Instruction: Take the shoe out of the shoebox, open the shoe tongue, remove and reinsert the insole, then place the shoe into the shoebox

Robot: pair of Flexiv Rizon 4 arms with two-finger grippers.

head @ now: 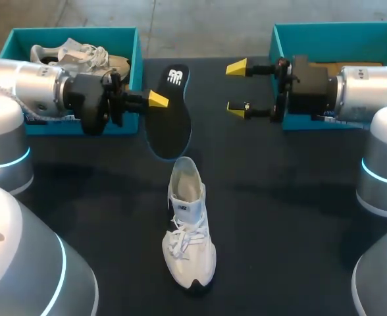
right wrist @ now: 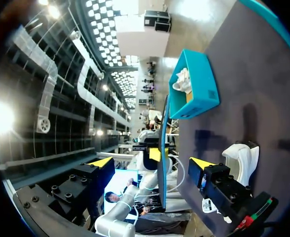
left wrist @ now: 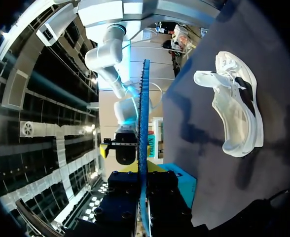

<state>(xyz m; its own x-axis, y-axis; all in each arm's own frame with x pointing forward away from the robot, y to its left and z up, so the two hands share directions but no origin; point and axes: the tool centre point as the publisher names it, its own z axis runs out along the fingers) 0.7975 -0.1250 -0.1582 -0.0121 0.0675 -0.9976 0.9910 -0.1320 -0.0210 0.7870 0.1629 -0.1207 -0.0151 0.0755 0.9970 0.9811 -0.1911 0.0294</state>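
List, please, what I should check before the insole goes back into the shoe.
1. Insole gripped by left tool: ok.
2. Right tool open and empty: ok.
3. Shoe upright on the table, heel opening facing the insole: ok.
4. Tongue pulled open enough: cannot tell.
5. Right tool steadying the shoe: not ok, it hangs apart from it.

The insole [head: 169, 112] is sitting clamped in my left gripper [head: 155, 100], hanging between it and my right gripper [head: 238, 89], which is waiting apart from it. The shoe [head: 189, 227] is lying on the table [head: 299, 217] below both grippers, on the side nearer me. One shoebox [head: 22, 38] is standing behind my left fingers with another shoe [head: 81, 56] in it, and a second shoebox [head: 338, 29] behind my right ones.
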